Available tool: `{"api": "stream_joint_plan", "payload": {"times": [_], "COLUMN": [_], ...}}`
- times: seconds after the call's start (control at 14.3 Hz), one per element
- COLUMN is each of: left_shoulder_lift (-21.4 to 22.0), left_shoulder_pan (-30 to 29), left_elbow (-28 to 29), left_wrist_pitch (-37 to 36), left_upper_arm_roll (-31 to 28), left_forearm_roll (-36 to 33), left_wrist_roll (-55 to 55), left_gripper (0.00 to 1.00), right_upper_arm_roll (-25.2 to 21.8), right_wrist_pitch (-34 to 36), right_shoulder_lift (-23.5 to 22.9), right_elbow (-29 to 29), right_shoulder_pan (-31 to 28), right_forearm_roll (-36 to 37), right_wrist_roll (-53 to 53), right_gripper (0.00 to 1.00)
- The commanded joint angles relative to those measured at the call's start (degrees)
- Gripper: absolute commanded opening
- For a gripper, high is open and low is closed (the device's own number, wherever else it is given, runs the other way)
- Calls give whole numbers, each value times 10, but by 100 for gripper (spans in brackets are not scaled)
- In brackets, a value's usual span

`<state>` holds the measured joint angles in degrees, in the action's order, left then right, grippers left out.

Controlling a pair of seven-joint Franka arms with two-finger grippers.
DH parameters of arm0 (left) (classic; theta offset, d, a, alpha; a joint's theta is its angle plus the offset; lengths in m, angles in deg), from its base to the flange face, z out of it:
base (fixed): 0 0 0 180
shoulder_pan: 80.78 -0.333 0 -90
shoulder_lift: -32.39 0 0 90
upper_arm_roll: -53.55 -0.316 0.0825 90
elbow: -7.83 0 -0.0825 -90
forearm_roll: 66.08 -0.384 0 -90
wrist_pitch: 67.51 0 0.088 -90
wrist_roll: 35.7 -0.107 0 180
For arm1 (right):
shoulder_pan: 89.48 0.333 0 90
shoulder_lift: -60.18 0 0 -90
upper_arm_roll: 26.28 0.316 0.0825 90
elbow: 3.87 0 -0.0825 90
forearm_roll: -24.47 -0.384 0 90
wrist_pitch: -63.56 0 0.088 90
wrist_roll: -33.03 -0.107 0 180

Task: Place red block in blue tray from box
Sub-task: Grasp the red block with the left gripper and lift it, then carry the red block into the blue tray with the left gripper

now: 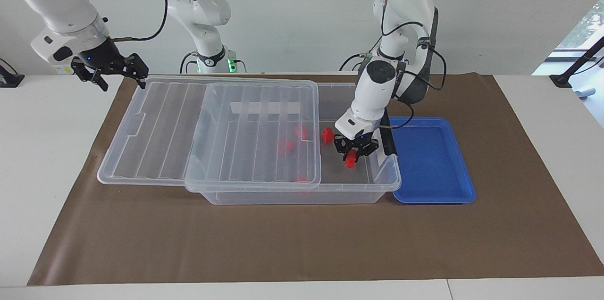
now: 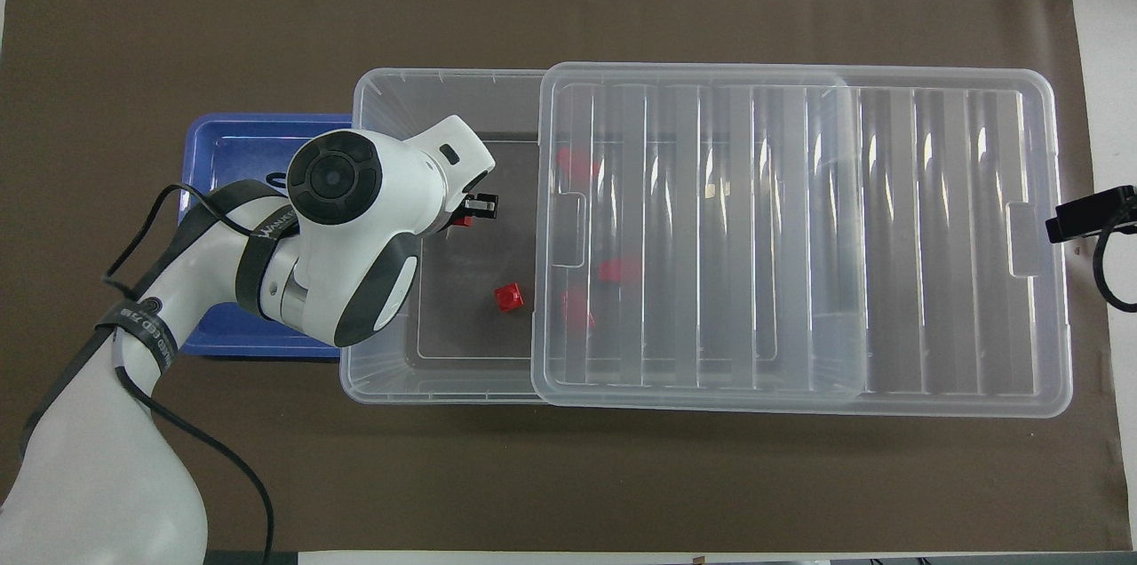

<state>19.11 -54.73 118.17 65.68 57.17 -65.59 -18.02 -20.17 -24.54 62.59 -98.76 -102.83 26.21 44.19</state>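
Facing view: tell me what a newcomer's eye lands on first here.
The left hand stands out first, shut on a red block over the uncovered end of the clear box, whose lid is slid toward the right arm's end. Next comes the bright blue tray, empty, beside the box at the left arm's end. The right hand waits open in the air by the lid's corner.

Red block [image 1: 350, 162] raised inside clear box [image 1: 302, 194]; blue tray [image 1: 432, 163] beside it.
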Motion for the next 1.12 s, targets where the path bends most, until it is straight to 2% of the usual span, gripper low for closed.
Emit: {"api": "stream_joint_plan", "payload": {"times": [0.0,0.14,0.21,0.42,0.49,0.77,1.05], "left_shoulder_lift": [49,70,85,122,126,134,137], "left_shoulder_pan": [1,1,0,-40,-59,-129,-196], "left_elbow": [-6,-21,-22,-15,-14,-5,21], "left_wrist_pitch": [-60,-104,-116,-150,-165,-173,-159], "left_upper_arm_roll": [-5,-5,-6,-5,-5,-5,-5], "left_forearm_roll": [0,0,0,0,0,0,0], "left_wrist_roll": [8,7,6,2,1,-33,-127], "left_gripper": [0,0,0,0,0,0,0], "right_upper_arm_roll": [3,3,3,0,0,-3,-3], "right_wrist_pitch": [-6,-13,-28,-72,-97,-209,-243], "right_shoulder_lift": [12,12,12,22,29,43,-6], "right_elbow": [-17,-18,-20,-50,-72,-155,-152], "right_shoulder_pan": [-7,-10,-10,-20,-31,-62,-119], "right_forearm_roll": [-3,-3,-2,4,4,4,4], "right_wrist_roll": [-4,0,3,37,61,120,118], "right_gripper": [100,100,94,7,0,0,0]}}
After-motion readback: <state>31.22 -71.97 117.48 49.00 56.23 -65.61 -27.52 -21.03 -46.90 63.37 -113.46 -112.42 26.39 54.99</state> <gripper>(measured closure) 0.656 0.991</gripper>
